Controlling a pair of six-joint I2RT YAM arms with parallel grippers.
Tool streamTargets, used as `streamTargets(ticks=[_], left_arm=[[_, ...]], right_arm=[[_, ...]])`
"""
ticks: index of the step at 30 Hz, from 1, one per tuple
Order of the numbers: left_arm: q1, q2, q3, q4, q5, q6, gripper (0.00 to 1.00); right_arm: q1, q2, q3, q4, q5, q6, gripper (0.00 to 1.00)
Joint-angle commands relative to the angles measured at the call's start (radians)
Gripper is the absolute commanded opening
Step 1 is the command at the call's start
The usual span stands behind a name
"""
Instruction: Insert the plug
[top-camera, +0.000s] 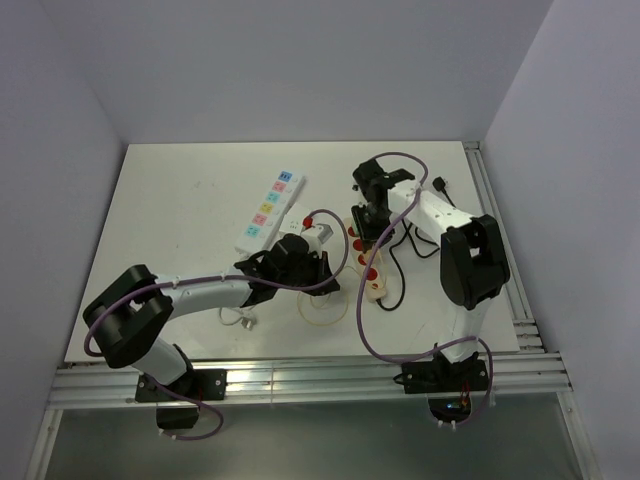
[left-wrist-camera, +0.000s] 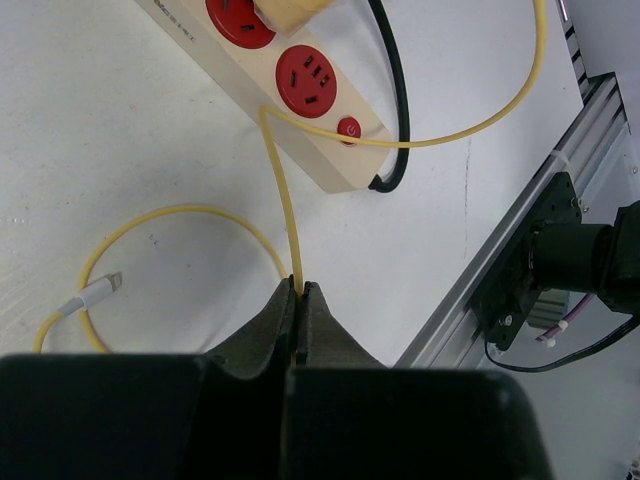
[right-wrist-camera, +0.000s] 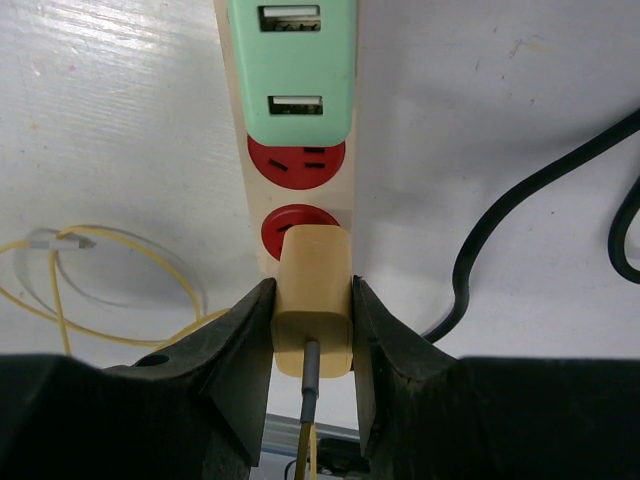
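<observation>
A cream power strip with red sockets and a green USB block lies on the white table; it also shows in the top view. My right gripper is shut on a cream plug, whose front end sits at the second red socket. The right gripper stands over the strip's far end in the top view. My left gripper is shut on the plug's thin yellow cable, just left of the strip in the top view.
A white strip with coloured sockets lies at the back left. A black cord curls right of the cream strip. The cable's white connector end lies loose on the table. Aluminium rails run along the front and right edges.
</observation>
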Motion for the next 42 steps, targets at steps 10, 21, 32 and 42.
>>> streamTargets(ticks=[10,21,32,42], left_arm=[[-0.007,-0.004,0.030,-0.002,-0.013,0.014,0.00],[-0.007,-0.007,0.030,-0.002,-0.016,0.013,0.00],[-0.007,-0.020,0.029,-0.027,-0.051,0.011,0.03],[-0.006,-0.024,0.032,-0.038,-0.060,0.017,0.04]], right_arm=[[0.064,0.064,-0.044,0.049,0.099,0.011,0.00],[0.007,0.025,-0.090,0.089,0.031,-0.012,0.00],[0.053,0.039,-0.093,0.075,0.131,0.031,0.00],[0.063,0.002,-0.069,0.083,0.118,0.032,0.91]])
